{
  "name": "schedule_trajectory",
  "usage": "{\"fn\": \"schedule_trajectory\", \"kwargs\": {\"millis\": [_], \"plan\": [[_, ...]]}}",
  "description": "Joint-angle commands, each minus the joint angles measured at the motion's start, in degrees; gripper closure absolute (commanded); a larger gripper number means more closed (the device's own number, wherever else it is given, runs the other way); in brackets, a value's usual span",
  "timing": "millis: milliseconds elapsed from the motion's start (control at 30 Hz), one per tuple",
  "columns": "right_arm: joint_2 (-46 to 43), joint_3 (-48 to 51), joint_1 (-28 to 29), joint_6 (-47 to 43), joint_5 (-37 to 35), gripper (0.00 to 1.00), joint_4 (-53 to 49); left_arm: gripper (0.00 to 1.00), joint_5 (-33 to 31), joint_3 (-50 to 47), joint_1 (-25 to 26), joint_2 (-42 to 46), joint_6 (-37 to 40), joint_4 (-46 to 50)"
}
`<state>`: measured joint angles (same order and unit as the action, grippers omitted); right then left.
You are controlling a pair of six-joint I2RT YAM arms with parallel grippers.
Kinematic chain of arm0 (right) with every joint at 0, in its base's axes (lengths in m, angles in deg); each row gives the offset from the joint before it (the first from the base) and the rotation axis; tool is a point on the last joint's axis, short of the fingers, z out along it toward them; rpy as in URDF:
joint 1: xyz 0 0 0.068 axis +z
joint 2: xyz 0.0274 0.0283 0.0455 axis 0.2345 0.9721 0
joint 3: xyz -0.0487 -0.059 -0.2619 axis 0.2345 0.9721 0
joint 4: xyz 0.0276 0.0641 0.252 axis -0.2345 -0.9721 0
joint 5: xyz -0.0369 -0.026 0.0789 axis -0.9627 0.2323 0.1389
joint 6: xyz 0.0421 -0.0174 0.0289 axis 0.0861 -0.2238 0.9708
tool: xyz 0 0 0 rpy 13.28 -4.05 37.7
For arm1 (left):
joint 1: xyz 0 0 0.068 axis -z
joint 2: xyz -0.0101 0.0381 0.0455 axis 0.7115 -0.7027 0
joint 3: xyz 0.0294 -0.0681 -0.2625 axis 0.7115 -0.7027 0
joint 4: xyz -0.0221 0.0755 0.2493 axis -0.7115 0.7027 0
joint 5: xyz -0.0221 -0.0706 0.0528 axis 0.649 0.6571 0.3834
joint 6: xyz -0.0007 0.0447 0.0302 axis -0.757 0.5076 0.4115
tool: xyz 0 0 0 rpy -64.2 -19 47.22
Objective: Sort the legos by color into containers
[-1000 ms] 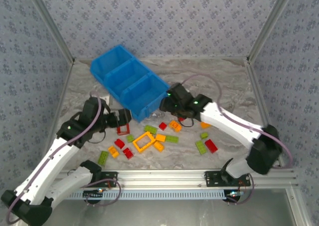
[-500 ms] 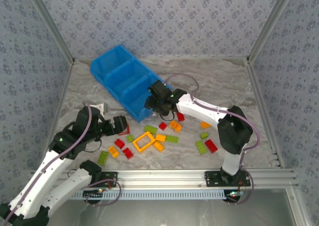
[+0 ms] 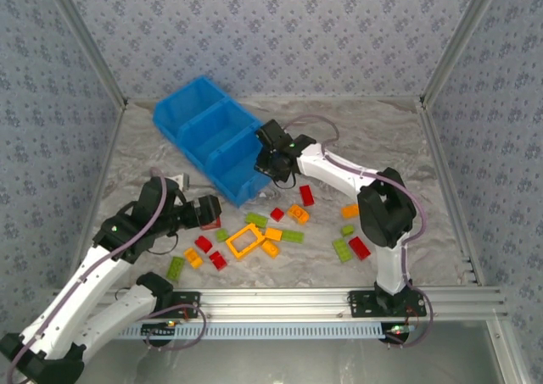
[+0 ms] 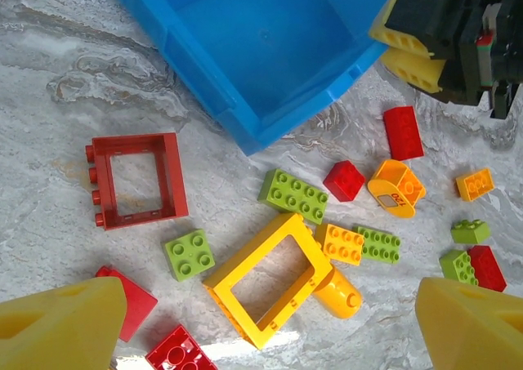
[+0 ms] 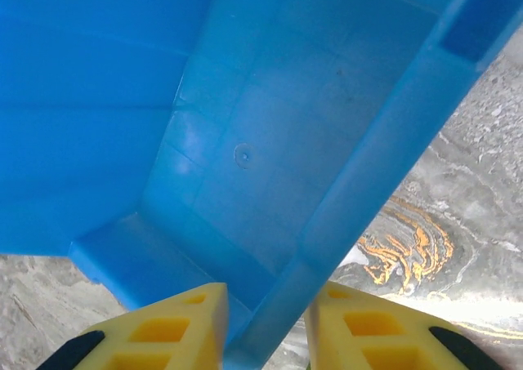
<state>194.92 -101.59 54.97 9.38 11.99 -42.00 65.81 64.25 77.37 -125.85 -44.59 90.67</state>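
Viewed from above, twelve o'clock is the far wall. Over the last second the left gripper (image 3: 206,212), at about eight o'clock on the marbled table (image 3: 382,138), has drawn back a little toward its base. Its yellow fingers (image 4: 61,325) are spread wide and hold nothing, poised above the loose bricks (image 3: 256,219) near the red frame (image 4: 133,144).

The blue tray (image 3: 216,130) lies skewed at about eleven o'clock, with its near corner pointing to five o'clock. It has not shifted.

The right gripper (image 3: 273,162) has swung in from the three o'clock side to the three o'clock wall of the tray's near compartment. Its wrist camera shows one finger (image 5: 172,337) inside the compartment and one outside, pressed in on the wall between them. A second ago they stood much wider.

No brick is being carried. The right arm seems to be taking hold of the tray itself, perhaps to steady or reposition it, so sorting looks not yet begun.

Counts, left to right:
- There is one tray with three compartments, and no brick is visible in any of them.
- Around six o'clock from the tray I count eighteen bricks on the table.
- Six are red, including the open frame.
- Six are orange-yellow, including the yellow frame (image 4: 243,257).
- Six are lime green.
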Motion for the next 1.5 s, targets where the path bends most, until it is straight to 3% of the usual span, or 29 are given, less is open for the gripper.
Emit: {"fn": "schedule_trajectory", "kwargs": {"millis": [0, 67, 333, 633, 733, 900, 1167, 1467], "plan": [[2.74, -2.83, -1.08, -0.9, 0.27, 0.73, -5.48, 0.08, 0.02, 0.59, 0.47, -0.93, -0.33, -2.36], [2.95, -3.58, -1.84, -1.07, -0.23, 0.79, -6.28, 0.08, 0.03, 0.9, 0.48, -1.63, -0.22, -2.69], [5.74, -13.15, -7.84, -9.33, -1.37, 0.87, -14.23, 0.08, 0.37, 1.66, 0.87, -3.81, -0.13, -3.83], [12.99, -26.38, -20.69, -32.23, 4.27, 0.92, -25.39, 0.08, 0.45, 2.19, 0.91, -4.42, 0.24, -4.11], [15.64, -31.45, -23.63, -39.85, 3.11, 0.95, -30.99, 0.08, 0.59, 2.17, 0.94, -4.86, 0.21, -4.44], [14.98, -30.08, -28.63, -47.14, -0.59, 0.95, -31.64, 0.08, 1.2, 2.19, 1.0, -5.73, 0.06, -5.58], [15.93, -29.74, -33.52, -53.92, -0.94, 0.95, -28.99, 0.09, 1.97, 2.49, 1.24, -8.06, 0.13, -6.45], [19.87, -34.88, -37.09, -55.22, -0.87, 0.94, -28.79, 0.09, 2.21, 2.37, 2.05, -10.14, -0.13, -8.9]]}}
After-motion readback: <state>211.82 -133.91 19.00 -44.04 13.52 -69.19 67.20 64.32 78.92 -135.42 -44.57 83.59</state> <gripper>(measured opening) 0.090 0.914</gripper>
